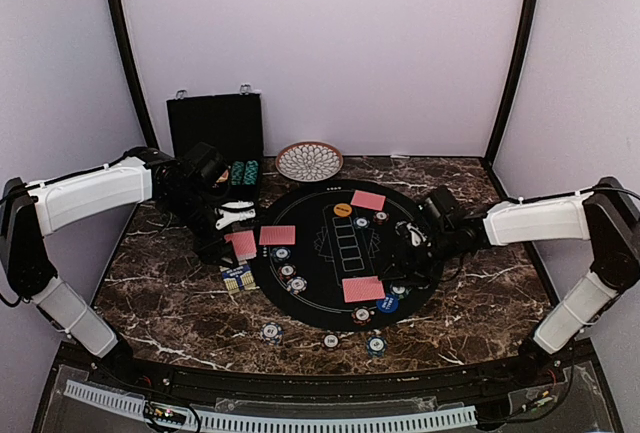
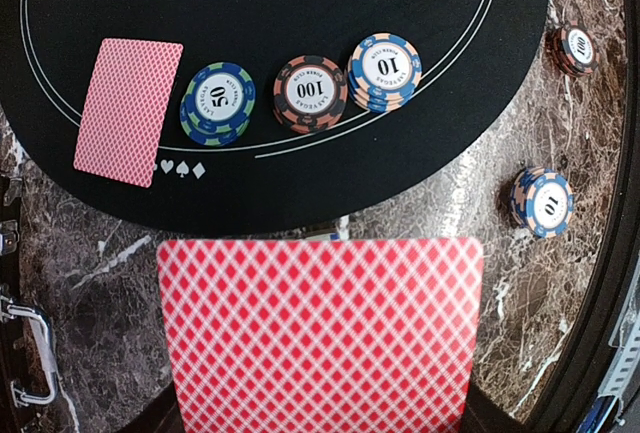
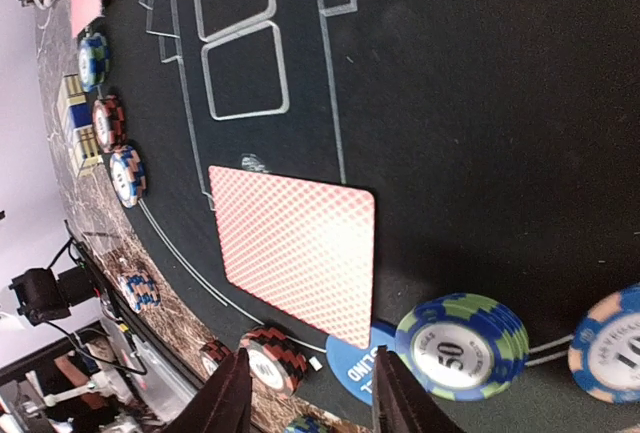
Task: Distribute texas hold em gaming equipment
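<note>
My left gripper (image 1: pixel 238 243) hovers at the left rim of the black round mat (image 1: pixel 345 185), shut on red-backed cards (image 2: pixel 320 338) that hide its fingers. On the mat ahead lie another red-backed card (image 2: pixel 128 110) and three chip stacks marked 50 (image 2: pixel 218 103), 100 (image 2: pixel 311 93) and 10 (image 2: pixel 385 71). My right gripper (image 3: pixel 312 403) stands open over the mat's near right part, with nothing between its fingers. Just beyond it are a red-backed card (image 3: pixel 295 258), a blue button disc (image 3: pixel 358 368), a red-black chip stack (image 3: pixel 270 358) and a blue-green 50 stack (image 3: pixel 460 353). An orange disc (image 1: pixel 343 210) lies far on the mat.
A black hinged case (image 1: pixel 215 128) with chips inside stands open at the back left, beside a patterned round dish (image 1: pixel 309 161). Loose chip stacks (image 1: pixel 271 332) sit on the marble in front of the mat. A small striped box (image 1: pixel 237 278) lies left of the mat.
</note>
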